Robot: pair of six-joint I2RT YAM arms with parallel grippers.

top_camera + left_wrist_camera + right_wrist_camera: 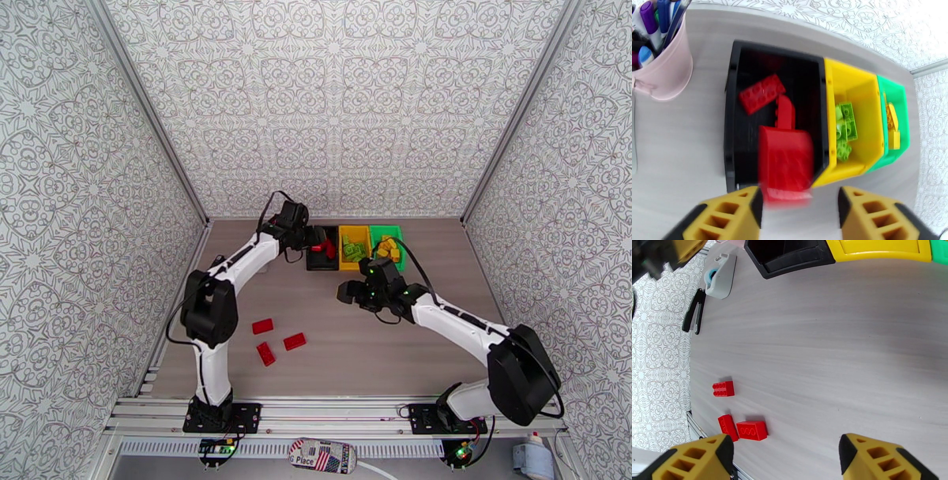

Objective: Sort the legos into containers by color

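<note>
My left gripper (pixel 800 196) hangs open over the near end of the black container (pixel 732 118). A blurred red lego (pixel 786 165) sits loose between and beyond its fingers, over the bin. Two more red legos (pixel 761 94) lie inside. The yellow container (pixel 863 92) holds light green legos (pixel 845 126), and the green container (pixel 902 102) holds yellow ones (pixel 892 122). From above, the left gripper (pixel 314 246) is at the black bin (pixel 322 260). My right gripper (pixel 345 292) stands open and empty above the table. Three red legos (pixel 723 389) (pixel 752 430) (pixel 728 427) lie on the table ahead of it (pixel 785 445).
A pink cup of pens (pixel 663 67) stands just left of the black bin. A white-and-blue box (pixel 721 275) and a black tool (pixel 695 311) lie near the left wall. Patterned walls close in the table on three sides.
</note>
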